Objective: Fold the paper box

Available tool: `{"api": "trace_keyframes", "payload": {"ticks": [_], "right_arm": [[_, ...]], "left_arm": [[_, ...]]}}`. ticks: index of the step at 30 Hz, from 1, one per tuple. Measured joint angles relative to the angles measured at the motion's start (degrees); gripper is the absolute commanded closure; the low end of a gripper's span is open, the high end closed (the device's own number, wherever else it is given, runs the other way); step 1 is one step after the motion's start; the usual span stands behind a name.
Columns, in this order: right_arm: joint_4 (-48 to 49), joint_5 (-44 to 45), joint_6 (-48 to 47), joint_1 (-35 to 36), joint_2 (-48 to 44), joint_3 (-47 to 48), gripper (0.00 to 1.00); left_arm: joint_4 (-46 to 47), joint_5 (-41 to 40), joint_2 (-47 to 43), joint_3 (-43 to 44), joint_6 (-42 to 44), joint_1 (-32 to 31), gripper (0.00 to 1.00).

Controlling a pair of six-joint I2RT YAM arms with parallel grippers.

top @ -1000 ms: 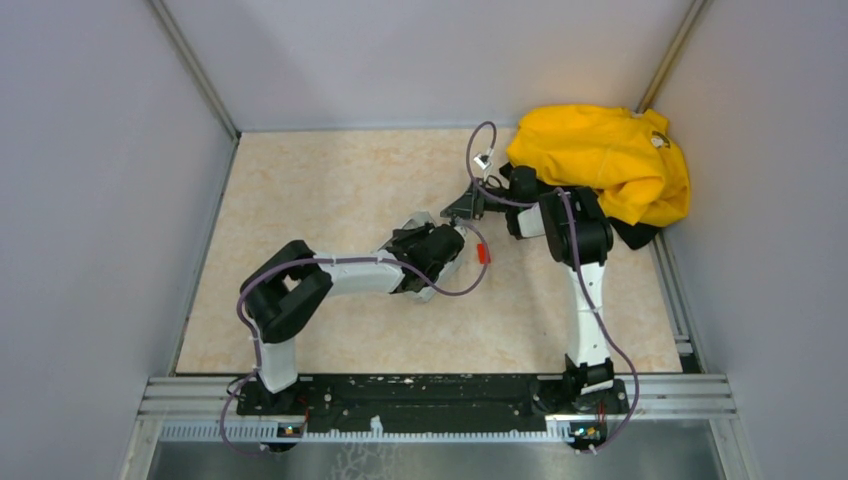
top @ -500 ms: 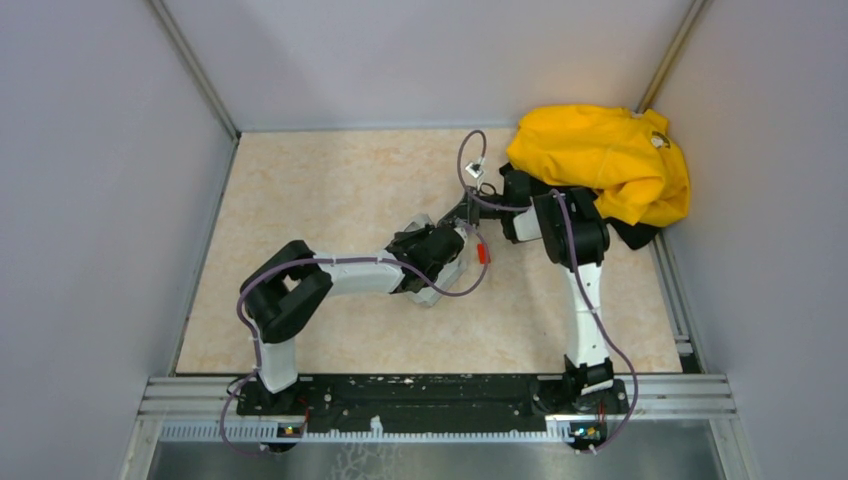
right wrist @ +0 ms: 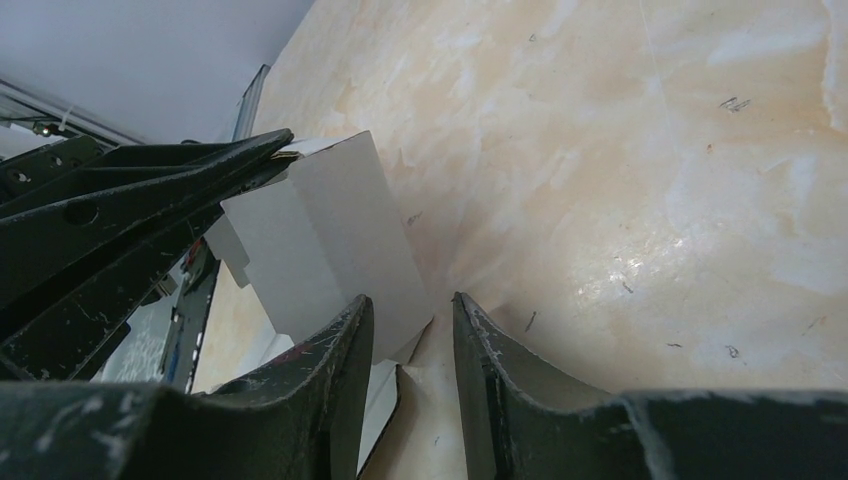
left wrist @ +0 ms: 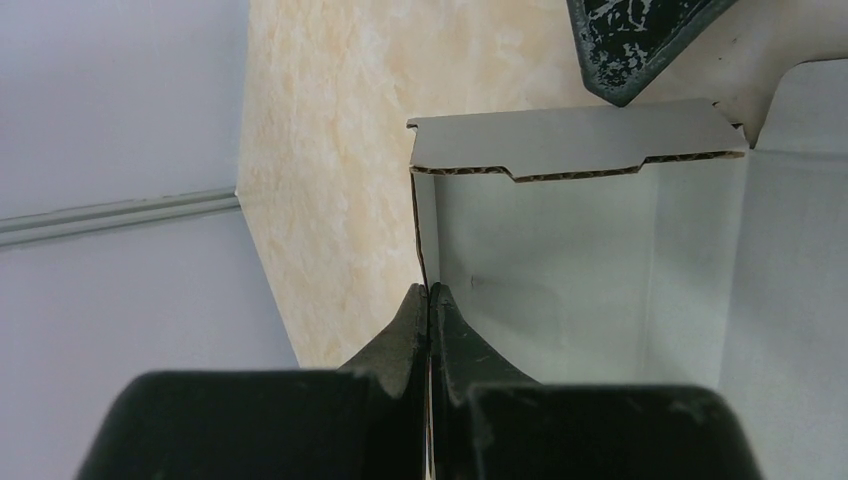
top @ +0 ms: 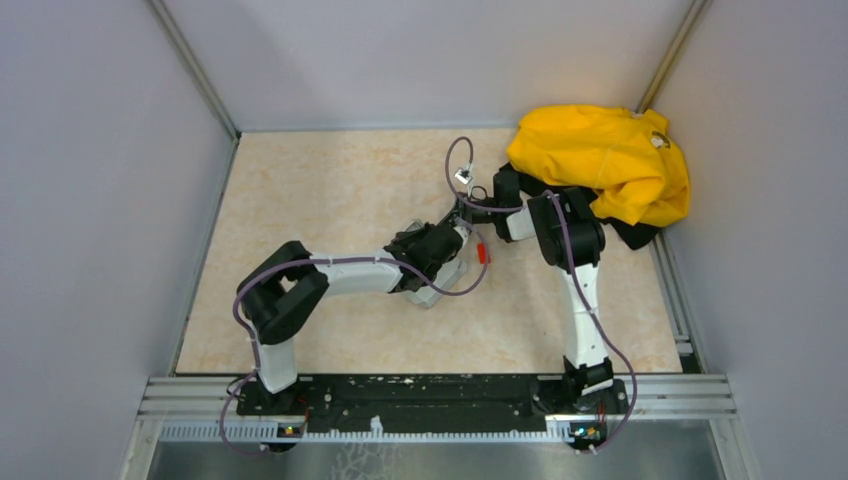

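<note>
The paper box (left wrist: 560, 260) is pale grey-white cardboard, half formed, with its hollow inside facing the left wrist camera. My left gripper (left wrist: 428, 300) is shut on the box's left wall, which runs between the fingers. In the top view the left gripper (top: 440, 245) holds the box (top: 455, 268) at mid table. My right gripper (top: 468, 212) is just behind it. In the right wrist view the right gripper (right wrist: 410, 305) is open, low over the table, and a corner of a box panel (right wrist: 320, 240) reaches into the gap beside its left finger (right wrist: 350, 340).
A crumpled yellow garment (top: 600, 160) lies at the back right corner, behind the right arm. A tiny red block (top: 483, 253) sits just right of the box. Grey walls close in the marbled table (top: 330, 180) on three sides.
The right arm has shifted slightly, lowering its gripper beside the box held by the left gripper. The left arm has barely moved.
</note>
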Motion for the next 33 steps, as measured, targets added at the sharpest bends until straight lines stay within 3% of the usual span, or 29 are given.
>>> {"api": "trace_keyframes", "payload": {"ticks": [7, 19, 33], "right_arm": [[6.60, -0.31, 5.51, 0.00, 0.02, -1.81, 0.64], [41.48, -3.85, 34.07, 0.02, 5.79, -2.75, 0.65], [44.70, -4.50, 40.26, 0.00, 6.43, -2.62, 0.67]], "left_arm": [[-0.04, 0.46, -0.68, -0.57, -0.09, 0.07, 1.00], [-0.07, 0.52, -0.72, -0.63, -0.11, 0.15, 1.00], [-0.57, 0.70, -1.77, -0.63, 0.00, 0.15, 1.00]]}}
